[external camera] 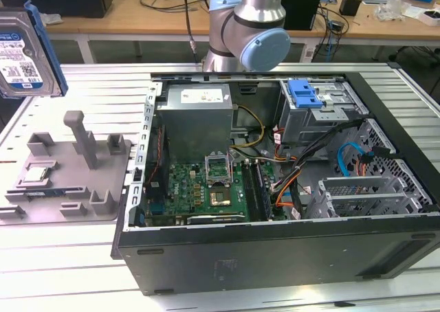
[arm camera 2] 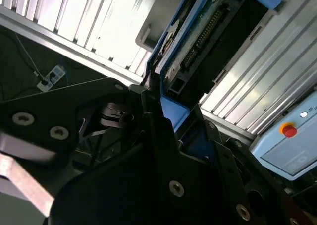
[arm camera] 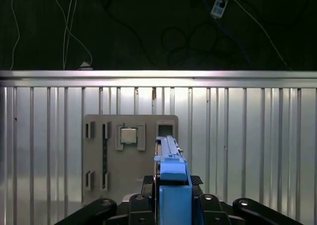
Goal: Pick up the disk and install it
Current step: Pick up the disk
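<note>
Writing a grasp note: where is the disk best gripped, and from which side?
Probably one end of its blue carrier frame, jaws across the thin dimension, approaching end-on. The disk is flat and slim; the gripper holds it edge-on that way now.

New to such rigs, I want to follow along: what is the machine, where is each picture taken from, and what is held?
It is a grey robot arm with blue joint caps. The exterior view watches from off the arm; both wrist views ride near its hand. On the ribbed metal table lie an open black computer case and a grey plastic tray carrying a small square chip. The hand is shut on a silver disk in a blue plastic frame, held up off the table.
</note>
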You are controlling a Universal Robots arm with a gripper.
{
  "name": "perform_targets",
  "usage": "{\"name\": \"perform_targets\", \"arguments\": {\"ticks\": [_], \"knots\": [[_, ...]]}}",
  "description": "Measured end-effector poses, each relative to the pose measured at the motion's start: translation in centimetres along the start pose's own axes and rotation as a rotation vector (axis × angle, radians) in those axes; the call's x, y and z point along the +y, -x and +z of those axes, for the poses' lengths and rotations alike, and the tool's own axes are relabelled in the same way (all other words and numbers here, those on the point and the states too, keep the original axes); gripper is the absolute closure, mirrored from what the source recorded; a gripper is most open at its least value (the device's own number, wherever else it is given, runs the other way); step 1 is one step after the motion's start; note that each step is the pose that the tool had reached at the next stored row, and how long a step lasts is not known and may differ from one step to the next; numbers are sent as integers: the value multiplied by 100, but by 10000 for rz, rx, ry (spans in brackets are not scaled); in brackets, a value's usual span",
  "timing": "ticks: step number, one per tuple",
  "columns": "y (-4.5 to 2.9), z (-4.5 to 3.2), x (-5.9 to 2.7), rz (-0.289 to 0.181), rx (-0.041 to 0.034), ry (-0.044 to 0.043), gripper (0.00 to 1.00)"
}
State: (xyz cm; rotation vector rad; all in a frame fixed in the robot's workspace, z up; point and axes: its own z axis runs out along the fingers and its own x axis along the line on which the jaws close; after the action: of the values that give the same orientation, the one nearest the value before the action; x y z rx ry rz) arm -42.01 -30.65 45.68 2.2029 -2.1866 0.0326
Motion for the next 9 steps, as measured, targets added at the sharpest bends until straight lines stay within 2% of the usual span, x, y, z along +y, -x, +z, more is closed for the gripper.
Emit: {"name": "perform_targets", "arguments": {"ticks": [3, 6, 9], "knots": [[-3, -76, 1, 0, 0, -1, 63], [-8, -192, 2, 0, 1, 0, 63], [-10, -240, 3, -1, 5, -1, 63]]}}
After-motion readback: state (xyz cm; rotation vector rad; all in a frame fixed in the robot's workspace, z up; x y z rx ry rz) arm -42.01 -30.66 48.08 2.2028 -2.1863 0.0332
